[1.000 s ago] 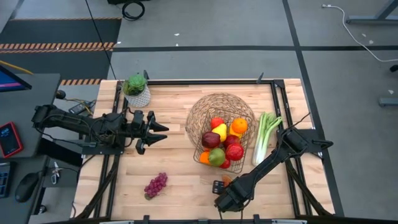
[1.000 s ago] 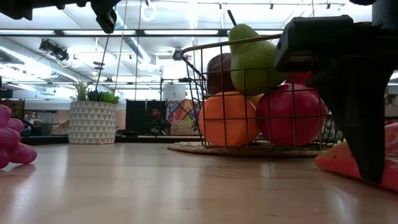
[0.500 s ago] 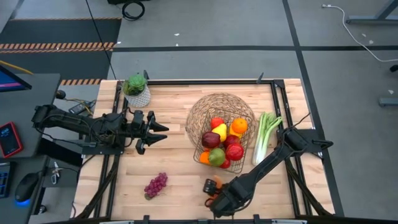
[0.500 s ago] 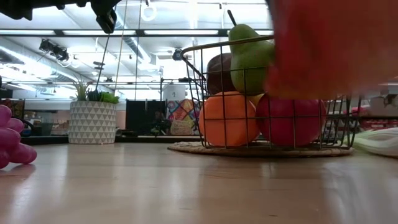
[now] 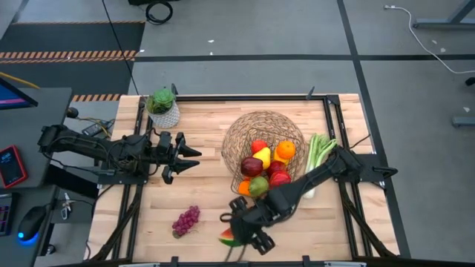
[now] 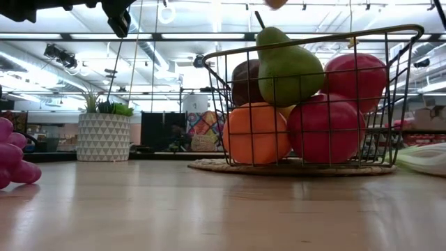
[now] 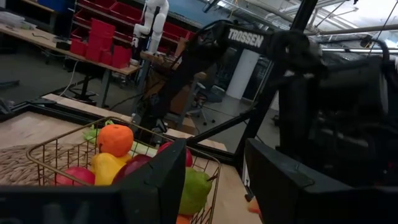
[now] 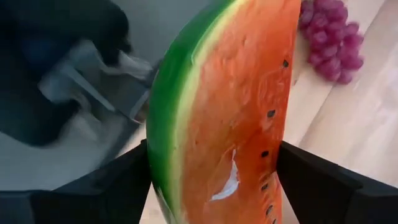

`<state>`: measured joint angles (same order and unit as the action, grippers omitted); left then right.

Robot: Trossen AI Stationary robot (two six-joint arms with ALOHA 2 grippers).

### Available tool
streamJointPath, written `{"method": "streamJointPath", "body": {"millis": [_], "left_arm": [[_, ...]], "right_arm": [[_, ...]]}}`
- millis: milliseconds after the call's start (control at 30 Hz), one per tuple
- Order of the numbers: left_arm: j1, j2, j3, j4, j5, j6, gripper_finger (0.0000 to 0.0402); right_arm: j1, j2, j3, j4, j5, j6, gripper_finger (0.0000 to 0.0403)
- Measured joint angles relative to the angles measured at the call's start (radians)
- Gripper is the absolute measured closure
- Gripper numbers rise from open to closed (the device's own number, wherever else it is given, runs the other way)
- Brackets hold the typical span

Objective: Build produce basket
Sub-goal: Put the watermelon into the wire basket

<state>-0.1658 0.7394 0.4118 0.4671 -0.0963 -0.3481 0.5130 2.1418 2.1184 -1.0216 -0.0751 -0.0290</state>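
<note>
Your right end effector (image 5: 236, 236) grips the watermelon slice (image 8: 224, 106) above the table; carry it over the basket (image 5: 263, 137) and release. Your left end effector (image 5: 187, 158) waits, about half open, empty.

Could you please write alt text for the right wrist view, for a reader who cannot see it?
A watermelon slice, green rind beside red flesh with dark seeds, fills the picture, clamped between the right gripper's two dark fingers. Beyond it, a bunch of purple grapes lies on the pale wooden table.
</note>
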Motion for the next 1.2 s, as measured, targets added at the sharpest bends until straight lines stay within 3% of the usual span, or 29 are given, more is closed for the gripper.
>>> {"method": "streamJointPath", "body": {"millis": [200, 500, 667, 800, 1067, 1200], "left_arm": [[0.0, 0.0, 0.0, 0.0, 0.0, 0.0, 0.023], [0.0, 0.0, 0.0, 0.0, 0.0, -0.017, 0.023], [0.0, 0.0, 0.0, 0.0, 0.0, -0.099, 0.023], [0.0, 0.0, 0.0, 0.0, 0.0, -0.112, 0.023], [0.0, 0.0, 0.0, 0.0, 0.0, -0.112, 0.023], [0.0, 0.0, 0.0, 0.0, 0.0, -0.112, 0.023]], "right_arm": [[-0.067, 0.0, 0.101, -0.142, -0.192, 0.14, 0.0082], [-0.134, -0.005, 0.16, -0.233, -0.435, 0.182, 0.0082], [-0.16, -0.039, 0.16, -0.257, -0.464, 0.176, 0.0082], [-0.191, -0.1, 0.16, -0.365, -0.361, 0.14, 0.0082], [-0.252, -0.226, 0.159, -0.554, 0.171, 0.111, 0.0082], [-0.305, -0.277, 0.107, -0.545, 0.272, 0.112, 0.0082]]}}
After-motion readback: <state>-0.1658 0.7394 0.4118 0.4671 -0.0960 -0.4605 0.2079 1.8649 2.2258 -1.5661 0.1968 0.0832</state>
